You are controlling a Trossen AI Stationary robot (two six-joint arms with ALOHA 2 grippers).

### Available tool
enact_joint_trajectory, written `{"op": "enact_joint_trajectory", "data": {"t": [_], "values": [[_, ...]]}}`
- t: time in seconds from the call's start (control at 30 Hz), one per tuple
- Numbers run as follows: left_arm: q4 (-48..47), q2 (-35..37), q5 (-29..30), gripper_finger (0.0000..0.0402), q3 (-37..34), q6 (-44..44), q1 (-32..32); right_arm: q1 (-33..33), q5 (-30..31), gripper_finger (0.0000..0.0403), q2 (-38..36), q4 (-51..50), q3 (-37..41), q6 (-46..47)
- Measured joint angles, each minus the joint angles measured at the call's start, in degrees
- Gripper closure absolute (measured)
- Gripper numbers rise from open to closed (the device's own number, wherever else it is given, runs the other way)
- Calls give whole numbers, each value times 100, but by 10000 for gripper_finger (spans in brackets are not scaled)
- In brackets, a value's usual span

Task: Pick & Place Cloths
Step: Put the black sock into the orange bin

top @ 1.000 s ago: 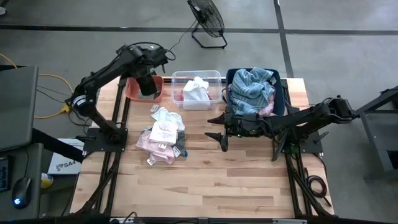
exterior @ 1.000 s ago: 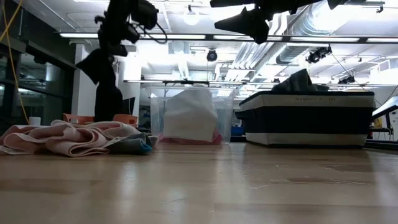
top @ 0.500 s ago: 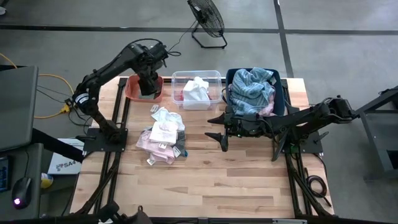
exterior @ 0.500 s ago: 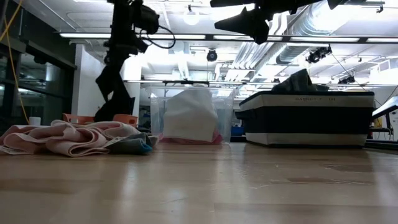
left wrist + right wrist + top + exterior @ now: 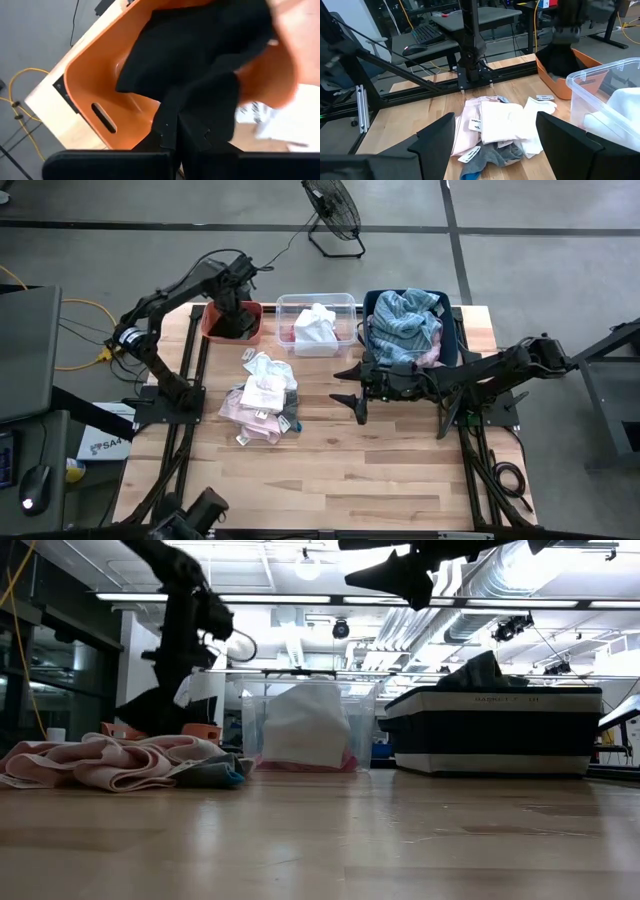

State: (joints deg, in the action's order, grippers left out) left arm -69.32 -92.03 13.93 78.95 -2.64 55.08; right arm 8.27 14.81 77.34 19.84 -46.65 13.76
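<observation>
Hanging into the orange bin (image 5: pixel 95 85) at the bench's far left corner, a black cloth (image 5: pixel 200 60) is being held by the left gripper (image 5: pixel 181 131), whose fingers are pressing together on its fabric above the bin's rim. Seen from above, the left gripper (image 5: pixel 233 308) is reaching down over the orange bin (image 5: pixel 212 330). Nearer the left edge, a heap of pale pink and white cloths (image 5: pixel 262 400) is lying on the bare bench (image 5: pixel 380 470), with a small grey piece (image 5: pixel 492 157) at its near side. A white cloth (image 5: pixel 315 328) is sitting in the clear bin (image 5: pixel 345 305) at the middle of the far edge, and a blue-striped cloth (image 5: pixel 405 325) is filling the dark blue bin (image 5: pixel 455 345) at the far right corner. The right gripper (image 5: pixel 350 385) is hovering over the middle of the bench, fingers spread apart, holding nothing.
</observation>
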Motion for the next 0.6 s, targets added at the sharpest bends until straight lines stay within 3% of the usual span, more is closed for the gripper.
{"op": "enact_joint_trajectory", "data": {"t": [0.33, 0.6], "values": [[1375, 0, 24, 401, -1311, -101, 623, 0, 2, 133, 0, 1, 0, 0], [1949, 0, 212, 401, -1496, -9, 603, 0, 21, 133, 0, 1, 0, 15]]}}
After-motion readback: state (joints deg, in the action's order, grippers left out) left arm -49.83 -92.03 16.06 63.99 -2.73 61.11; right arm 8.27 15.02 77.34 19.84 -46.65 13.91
